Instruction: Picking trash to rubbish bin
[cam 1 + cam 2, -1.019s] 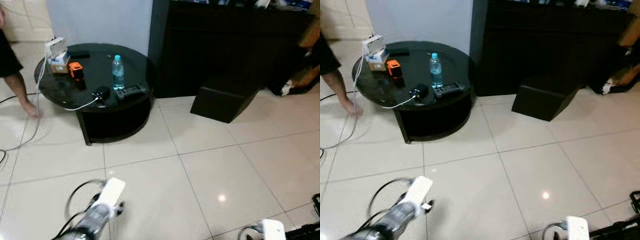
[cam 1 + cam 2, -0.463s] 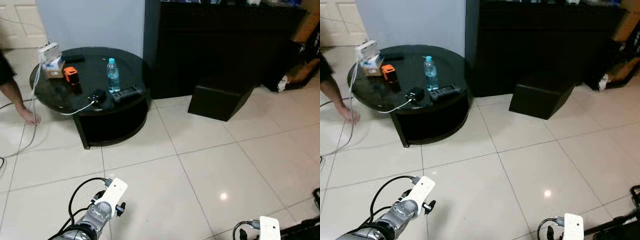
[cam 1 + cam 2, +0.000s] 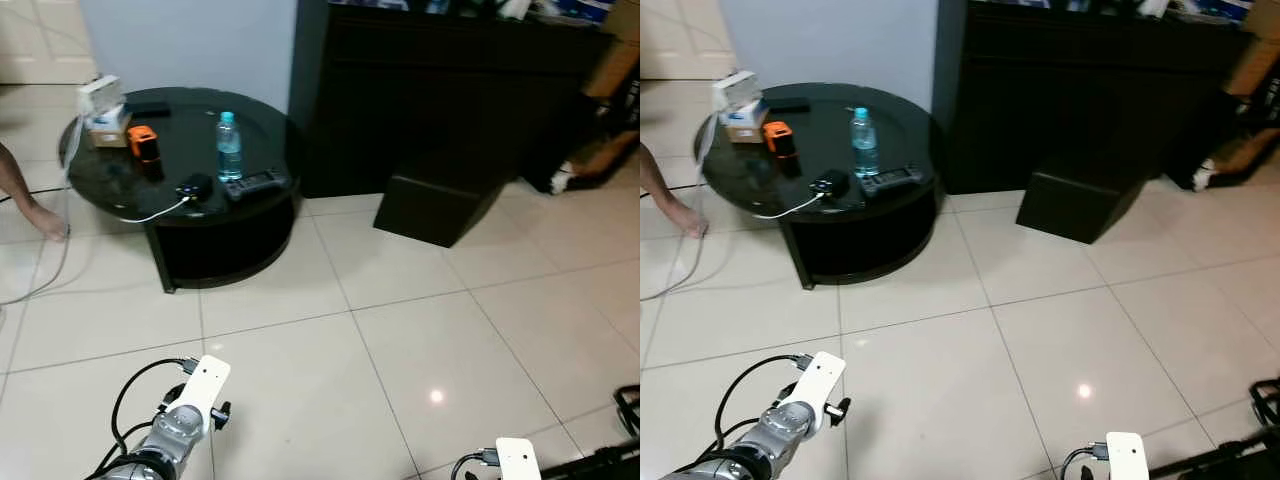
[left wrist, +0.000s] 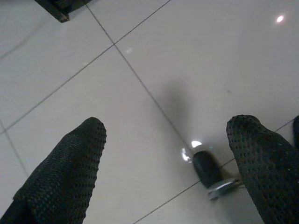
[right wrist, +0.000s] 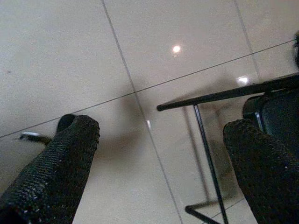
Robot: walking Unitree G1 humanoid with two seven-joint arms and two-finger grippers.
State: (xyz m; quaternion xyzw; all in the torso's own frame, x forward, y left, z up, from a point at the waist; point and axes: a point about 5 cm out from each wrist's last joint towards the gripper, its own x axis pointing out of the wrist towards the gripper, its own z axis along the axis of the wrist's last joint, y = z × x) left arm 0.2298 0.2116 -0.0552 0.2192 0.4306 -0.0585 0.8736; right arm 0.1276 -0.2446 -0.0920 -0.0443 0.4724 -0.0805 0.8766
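well ahead of both grippers: water bottle (image 3: pixel 229 146) on round table (image 3: pixel 262 205). left gripper (image 4: pixel 168 163) & right gripper (image 5: pixel 159 158) spread, empty, over floor tiles. nothing picked yet; all left to do.

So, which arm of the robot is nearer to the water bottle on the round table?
Left. The left arm hangs low, in front of the round table bearing the water bottle; the right arm hangs much further right.

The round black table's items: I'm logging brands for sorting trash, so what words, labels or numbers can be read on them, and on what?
None can be read.
Clear plastic water bottle with blue cap: its label is too small and blurred.
White and blue box at the round black table's far edge: print too small.
Black remote control: button markings are illegible.
Small orange and black device: no legible text.
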